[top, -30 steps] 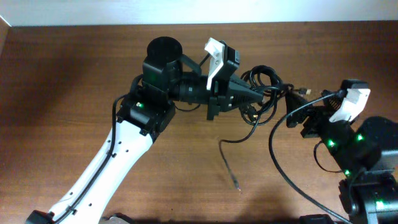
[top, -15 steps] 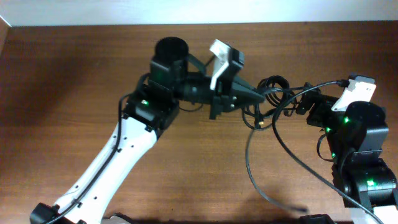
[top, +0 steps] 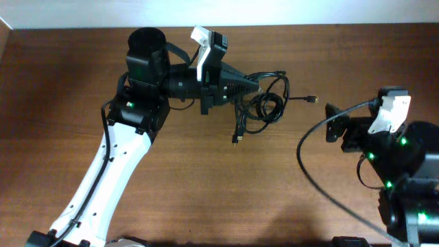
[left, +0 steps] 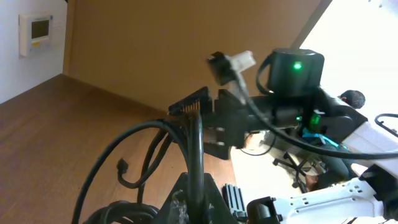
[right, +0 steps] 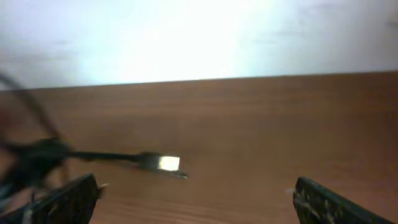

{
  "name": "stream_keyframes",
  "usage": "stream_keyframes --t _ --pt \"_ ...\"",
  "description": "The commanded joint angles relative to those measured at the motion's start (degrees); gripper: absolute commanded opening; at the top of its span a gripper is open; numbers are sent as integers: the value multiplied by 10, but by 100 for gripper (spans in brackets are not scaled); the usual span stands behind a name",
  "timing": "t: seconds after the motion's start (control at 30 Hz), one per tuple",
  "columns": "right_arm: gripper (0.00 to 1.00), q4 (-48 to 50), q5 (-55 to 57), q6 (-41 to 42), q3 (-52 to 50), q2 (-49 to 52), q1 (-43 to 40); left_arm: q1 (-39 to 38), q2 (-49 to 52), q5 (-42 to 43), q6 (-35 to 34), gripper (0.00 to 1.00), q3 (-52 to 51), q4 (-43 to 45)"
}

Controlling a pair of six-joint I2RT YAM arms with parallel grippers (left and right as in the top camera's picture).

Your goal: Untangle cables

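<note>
The cables (top: 266, 103) are a tangle of thin black cords hanging from my left gripper (top: 252, 88), which is shut on them above the table. One metal-tipped plug (top: 313, 99) sticks out to the right and another plug end (top: 235, 140) dangles below. In the left wrist view a cord (left: 196, 155) runs up from between the jaws (left: 198, 198), with loops (left: 118, 177) to its left. My right gripper (top: 330, 122) is open and empty, a little to the right of the protruding plug. In the right wrist view the plug (right: 163, 163) lies ahead of the wide-open fingers (right: 199, 200).
A thick black wire of the right arm (top: 305, 161) loops out over the table at the front right. The left arm's white link (top: 103, 185) crosses the front left. The table's back edge (top: 309, 26) meets a white wall.
My left gripper has pulled the tangle left and back, and the long loose strand has lifted off the table. My right gripper has stayed open and shifted slightly right.
</note>
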Motion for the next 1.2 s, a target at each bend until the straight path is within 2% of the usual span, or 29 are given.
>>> stream_keyframes --t 0.0,0.07,0.2,0.3,0.4,0.43,0.5,0.57,0.6,0.63,0.67,0.7,0.73,0.77,0.8,0.83,0.93,1.17 --pt "99 -9 -104 -11 0 -43 -2 4 -20 9 -6 0 7 1" --pt "99 -31 -143 -2 0 -64 -2 3 -20 9 -6 0 7 0" --pt "99 -56 -243 171 0 -70 -2 3 -20 9 -29 0 7 1" --pt "99 -56 -328 207 0 -70 -2 -27 -20 8 -34 0 7 4" --pt "100 -73 -335 237 0 -68 -2 -66 -20 9 -34 0 7 67" --pt "95 -90 -335 237 0 -61 -2 -92 -20 9 -34 0 7 120" --pt "90 -96 -334 237 0 -41 -2 -118 -20 9 -34 0 7 169" --pt "87 -94 -324 237 0 -20 -2 -133 -20 9 -34 0 7 182" --pt "79 -90 -321 237 0 -8 -2 -136 -20 11 -34 0 7 182" --pt "64 -82 -320 237 0 2 -2 -136 -20 16 -35 0 7 182" --pt "55 -74 -320 236 0 7 -2 -136 -20 16 -35 0 7 182" --pt "43 -61 -320 237 0 11 -2 -136 -20 20 -34 0 7 182" --pt "22 -56 -320 237 0 12 -2 -136 -20 24 -34 0 7 182" --pt "11 -53 -320 237 0 12 -2 -136 -20 24 -34 0 7 182" --pt "4 -47 -320 236 0 12 -2 -136 -20 24 -34 47 7 182" --pt "4 -37 -321 234 0 12 -2 -136 -20 24 -34 99 7 182" --pt "4 18 -368 208 0 12 -2 -135 -20 26 -34 99 7 181" --pt "4 22 -404 178 0 12 -2 -108 -20 31 -34 99 7 162"
